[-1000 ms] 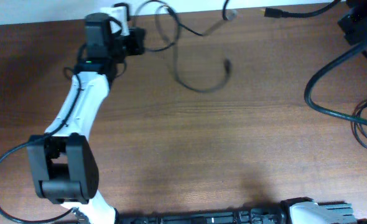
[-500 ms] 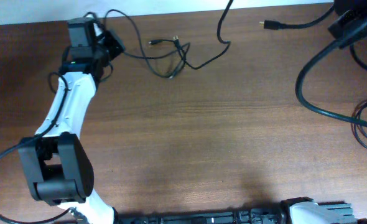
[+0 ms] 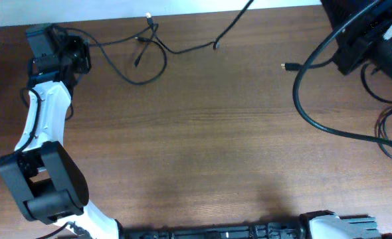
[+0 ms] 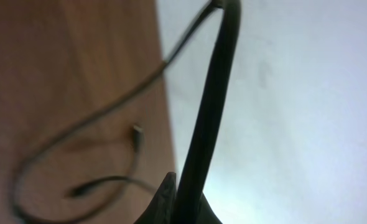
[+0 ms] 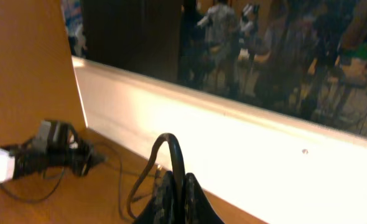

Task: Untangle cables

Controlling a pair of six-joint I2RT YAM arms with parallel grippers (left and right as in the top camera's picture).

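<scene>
The cables (image 3: 151,38) run left to right along the upper edge of the desk (image 3: 202,146), crossing left of centre. The left pincer (image 3: 83,50), at upper left, is pinching one strand and sits nearer that crossing. The right pincer (image 5: 174,186) cannot be picked out overhead. Its wrist view shows it pinching a strand that loops above its tips.

cables (image 3: 153,38) on table (image 3: 216,153), far-left edge

Reaching with left arm (image 3: 44,116) stretched long behind its jaws. Holding right arm (image 3: 363,36) raised. Pinching cables (image 4: 208,112) tight in both sets of jaws.
</scene>
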